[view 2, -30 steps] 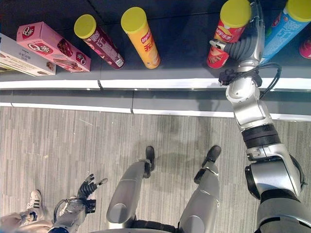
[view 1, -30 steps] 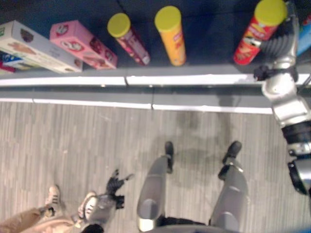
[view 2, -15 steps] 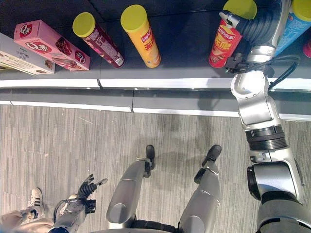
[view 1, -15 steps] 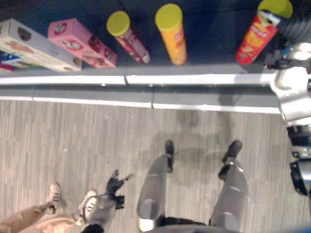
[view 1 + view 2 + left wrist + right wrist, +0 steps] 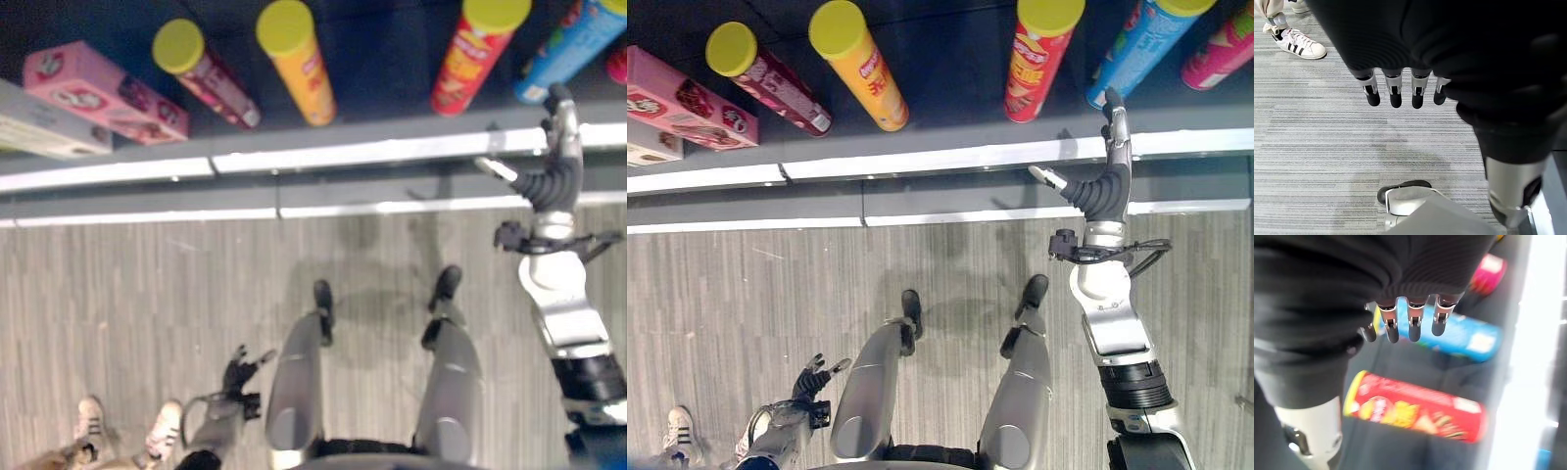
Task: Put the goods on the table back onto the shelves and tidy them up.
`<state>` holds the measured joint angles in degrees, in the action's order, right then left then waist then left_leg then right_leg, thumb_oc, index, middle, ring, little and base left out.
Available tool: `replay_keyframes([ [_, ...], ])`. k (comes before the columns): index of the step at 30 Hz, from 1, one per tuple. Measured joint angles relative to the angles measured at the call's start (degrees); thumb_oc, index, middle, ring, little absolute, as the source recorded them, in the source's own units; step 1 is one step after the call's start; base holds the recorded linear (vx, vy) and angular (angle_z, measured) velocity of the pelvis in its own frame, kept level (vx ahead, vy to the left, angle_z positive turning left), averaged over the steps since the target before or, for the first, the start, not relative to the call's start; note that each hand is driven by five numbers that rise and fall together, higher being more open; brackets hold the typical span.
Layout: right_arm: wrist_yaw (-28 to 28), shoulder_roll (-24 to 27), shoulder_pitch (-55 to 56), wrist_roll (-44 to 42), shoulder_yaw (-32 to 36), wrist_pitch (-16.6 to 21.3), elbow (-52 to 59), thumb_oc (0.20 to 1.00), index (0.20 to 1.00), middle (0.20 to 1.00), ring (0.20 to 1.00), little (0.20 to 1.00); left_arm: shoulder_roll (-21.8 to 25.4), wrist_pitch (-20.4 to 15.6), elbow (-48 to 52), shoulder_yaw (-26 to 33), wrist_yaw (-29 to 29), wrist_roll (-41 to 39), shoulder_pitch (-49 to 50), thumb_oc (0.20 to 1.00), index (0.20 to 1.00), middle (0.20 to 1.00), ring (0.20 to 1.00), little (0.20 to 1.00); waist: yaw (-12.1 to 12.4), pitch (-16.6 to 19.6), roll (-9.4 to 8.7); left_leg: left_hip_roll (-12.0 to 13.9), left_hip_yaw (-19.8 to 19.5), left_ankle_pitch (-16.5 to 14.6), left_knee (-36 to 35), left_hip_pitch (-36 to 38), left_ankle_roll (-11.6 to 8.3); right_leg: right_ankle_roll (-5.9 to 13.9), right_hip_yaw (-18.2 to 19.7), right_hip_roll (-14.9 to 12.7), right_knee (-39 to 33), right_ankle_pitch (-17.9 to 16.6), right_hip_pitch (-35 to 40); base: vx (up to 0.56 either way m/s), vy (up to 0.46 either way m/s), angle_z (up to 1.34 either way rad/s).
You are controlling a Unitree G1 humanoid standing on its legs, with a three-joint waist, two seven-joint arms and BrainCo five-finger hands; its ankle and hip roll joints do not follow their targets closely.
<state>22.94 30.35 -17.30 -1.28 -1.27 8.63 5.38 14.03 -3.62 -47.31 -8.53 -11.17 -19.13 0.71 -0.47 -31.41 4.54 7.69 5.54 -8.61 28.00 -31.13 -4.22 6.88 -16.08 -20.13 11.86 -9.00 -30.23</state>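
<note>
A red chip can (image 5: 1034, 59) with a yellow lid stands on the dark shelf (image 5: 950, 108), free of any hand. My right hand (image 5: 1102, 186) hovers just in front of the shelf's white edge, below and to the right of that can, open and holding nothing. In the right wrist view its straight fingers (image 5: 1410, 325) point past the red can (image 5: 1415, 406) toward a blue can (image 5: 1464, 340). My left hand (image 5: 813, 377) hangs low by my side over the floor, its fingers (image 5: 1396, 93) relaxed and open.
Along the shelf stand a pink box (image 5: 686, 98), a dark red can (image 5: 764, 73), an orange can (image 5: 860, 64), a blue can (image 5: 1141, 49) and a pink can (image 5: 1220, 49). A person's white shoes (image 5: 93, 416) are on the grey floor at my lower left.
My right hand has moved away from the red can and drawn back from the shelf to its front edge. The camera has shifted to the right.
</note>
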Motion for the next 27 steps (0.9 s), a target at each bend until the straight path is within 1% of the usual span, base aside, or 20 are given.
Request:
replay_keyframes([
  [6, -0.61, -0.74, -1.32, -0.05, -1.05, -0.38, -7.78, 1.0, 1.0, 1.0, 1.0, 1.0, -0.01, -0.38, 0.04, -0.1, 0.05, 0.0, 0.03, 1.0, 1.0, 1.0, 1.0, 1.0, -0.21, -0.07, -0.21, 0.43, -0.02, 0.04, -0.04, 0.0, -0.07, -0.26, 0.03, 0.5, -0.04, -0.18, -0.04, 0.0, 0.0, 0.0],
  [8, -0.62, -0.58, -3.71, -0.08, -2.85, -0.55, -11.77, 1.0, 1.0, 1.0, 1.0, 1.0, 0.04, -0.5, 0.05, -0.12, 0.09, 0.01, 0.05, 1.0, 1.0, 1.0, 1.0, 1.0, -0.22, -0.06, -0.25, 0.55, -0.02, 0.09, -0.06, 0.04, -0.16, -0.28, 0.05, 0.58, -0.02, -0.18, -0.04, 0.0, 0.0, 0.0],
  [11, -0.66, -0.61, -7.47, -1.16, -5.37, -0.88, -16.2, 1.0, 1.0, 1.0, 1.0, 1.0, 0.13, -0.6, 0.06, -0.18, 0.14, 0.01, 0.06, 1.0, 1.0, 1.0, 1.0, 1.0, 0.44, -0.04, -0.21, 0.65, -0.03, 0.21, -0.2, 0.06, -0.29, -0.55, 0.04, 0.64, 0.02, -0.32, -0.14, 0.0, 0.0, 0.0],
  [13, -0.6, -0.35, -9.12, -1.11, -5.52, -1.85, -17.18, 1.0, 1.0, 1.0, 1.0, 1.0, 0.39, -0.85, 0.04, -0.38, 0.19, 0.02, 0.08, 1.0, 1.0, 1.0, 1.0, 1.0, 0.96, -0.05, -0.2, 0.64, -0.03, 0.29, -0.41, 0.07, -0.41, -0.59, 0.0, 0.63, 0.02, -0.3, -0.19, 0.0, 0.0, 0.0],
  [16, -0.6, -0.3, -10.98, -1.01, -5.66, -1.99, -17.81, 1.0, 1.0, 1.0, 1.0, 1.0, 0.69, -0.94, 0.0, -0.36, 0.21, 0.03, 0.15, 1.0, 1.0, 1.0, 1.0, 1.0, 1.86, -0.05, -0.12, 0.63, -0.04, 0.66, -1.04, 0.11, -0.48, -0.68, -0.16, 0.56, 0.03, -0.29, -0.31, 0.0, -0.011, 0.01],
  [17, -0.48, 0.32, -14.31, -1.05, -5.95, -2.23, -21.04, 1.0, 1.0, 1.0, 1.0, 1.0, 1.09, -1.0, -0.28, -0.37, 0.23, 0.04, 0.15, 1.0, 1.0, 1.0, 1.0, 1.0, 2.44, -0.04, 0.1, 0.57, -0.09, 0.85, -1.45, 0.16, -0.61, -0.89, -0.2, 0.59, 0.05, -0.34, -0.47, 0.01, -0.018, 0.03],
  [19, -0.28, 1.8, -15.84, -1.03, -6.56, -2.75, -21.79, 1.0, 1.0, 1.0, 1.0, 1.0, 1.33, -1.15, -1.04, -0.35, 0.28, 0.03, 0.13, 1.0, 1.0, 1.0, 1.0, 1.0, 2.86, -0.03, 0.39, 0.48, -0.18, 1.13, -2.01, 0.21, -0.68, -1.08, -0.36, 0.54, 0.07, -0.32, -0.56, 0.0, -0.023, 0.03],
  [23, 0.14, 3.43, -16.81, -1.15, -6.94, -3.14, -22.16, 1.0, 1.0, 1.0, 1.0, 1.0, 1.38, -1.15, -2.53, -0.35, 0.37, 0.03, 0.14, 1.0, 1.0, 1.0, 1.0, 1.0, 3.2, 0.01, 0.88, 0.47, -0.25, 1.15, -2.11, 0.26, -0.67, -1.11, -0.42, 0.57, 0.14, -0.29, -0.6, 0.0, 0.0, 0.0],
  [27, -0.04, 3.77, -19.59, -2.25, -7.89, -3.26, -27.64, 1.0, 1.0, 1.0, 1.0, 1.0, 1.43, -1.26, -3.27, -0.34, 0.75, 0.05, -0.1, 1.0, 1.0, 1.0, 1.0, 1.0, 3.47, 0.03, 0.96, 0.34, -0.25, 1.54, -2.95, 0.84, -0.82, -1.1, -0.4, 0.49, 0.34, -0.3, -0.53, 0.0, 0.0, 0.0],
])
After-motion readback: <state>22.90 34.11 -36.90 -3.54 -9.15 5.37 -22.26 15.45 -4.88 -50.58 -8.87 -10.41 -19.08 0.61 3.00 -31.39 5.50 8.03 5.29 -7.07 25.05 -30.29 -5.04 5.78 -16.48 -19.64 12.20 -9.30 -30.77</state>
